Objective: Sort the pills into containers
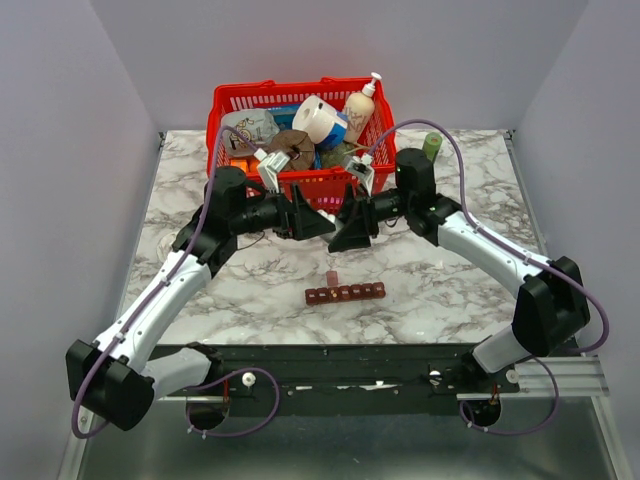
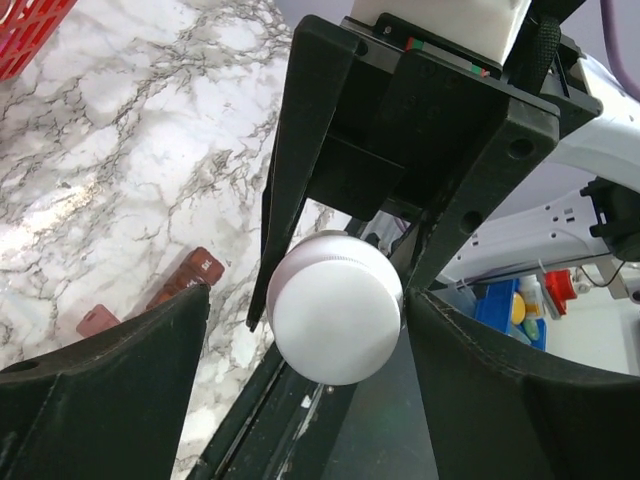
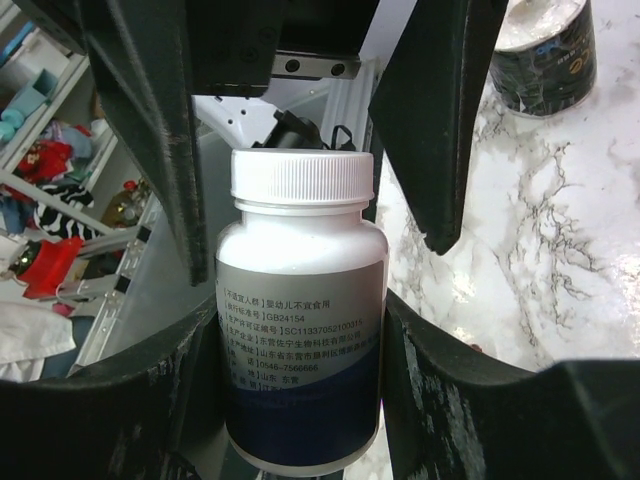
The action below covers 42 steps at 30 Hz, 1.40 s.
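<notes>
— So, which step is going on?
— Uncapping, I'm judging. The right end effector (image 3: 300,330) is pinching the pill bottle (image 3: 300,260); the left end effector (image 2: 310,293) is sitting spread around its white cap (image 2: 335,320), needing to squeeze and twist.
— And the containers (image 1: 345,293)?
— Lying on the surface (image 1: 450,290) below, a dark red strip of small compartments.

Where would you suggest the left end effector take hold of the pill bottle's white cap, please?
Grip the white cap by its ribbed side wall, coming end-on along the bottle's axis. The right end effector clamps the bottle body, leaving the round cap sticking out toward the left end effector, whose open fingers flank it.
</notes>
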{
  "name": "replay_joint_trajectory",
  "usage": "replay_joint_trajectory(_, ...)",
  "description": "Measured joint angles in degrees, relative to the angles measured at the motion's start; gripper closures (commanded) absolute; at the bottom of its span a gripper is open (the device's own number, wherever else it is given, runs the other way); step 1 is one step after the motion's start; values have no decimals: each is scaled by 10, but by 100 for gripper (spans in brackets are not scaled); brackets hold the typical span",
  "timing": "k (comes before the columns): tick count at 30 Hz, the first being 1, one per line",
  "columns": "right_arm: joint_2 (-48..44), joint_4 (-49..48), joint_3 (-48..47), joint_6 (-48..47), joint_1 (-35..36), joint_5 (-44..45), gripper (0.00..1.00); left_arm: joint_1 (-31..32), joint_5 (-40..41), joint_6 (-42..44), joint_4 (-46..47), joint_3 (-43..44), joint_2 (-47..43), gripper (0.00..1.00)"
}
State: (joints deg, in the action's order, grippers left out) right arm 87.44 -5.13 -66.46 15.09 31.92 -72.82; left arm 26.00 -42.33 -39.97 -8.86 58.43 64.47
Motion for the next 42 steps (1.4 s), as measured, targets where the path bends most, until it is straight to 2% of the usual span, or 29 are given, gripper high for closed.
replay_joint_trajectory(5, -1, 13, 0, -27, 0, 1, 91, -1, 9, -3, -7, 5, -16, 1)
replay_joint_trajectory(11, -12, 94, -15, -126, 0, 37, 91, -16, 10, -38, -3, 11, -35, 1)
replay_joint_trajectory(22, -70, 202, -30, -342, 22, 185, 91, -21, 57, -73, -67, 31, -10, 1)
replay_joint_trajectory(25, -85, 211, -30, -381, 38, 229, 92, -21, 57, -90, -67, 31, 3, 5)
replay_joint_trajectory(28, -91, 217, -30, -405, 47, 263, 91, -21, 57, -97, -64, 31, 7, 10)
replay_joint_trajectory(33, -92, 217, -30, -426, 53, 298, 92, -21, 57, -106, -59, 31, 7, 11)
replay_joint_trajectory(36, -92, 217, -30, -430, 53, 309, 91, -21, 57, -108, -56, 31, 7, 11)
replay_joint_trajectory(42, -92, 217, -30, -432, 53, 317, 91, -21, 56, -110, -52, 31, 7, 19)
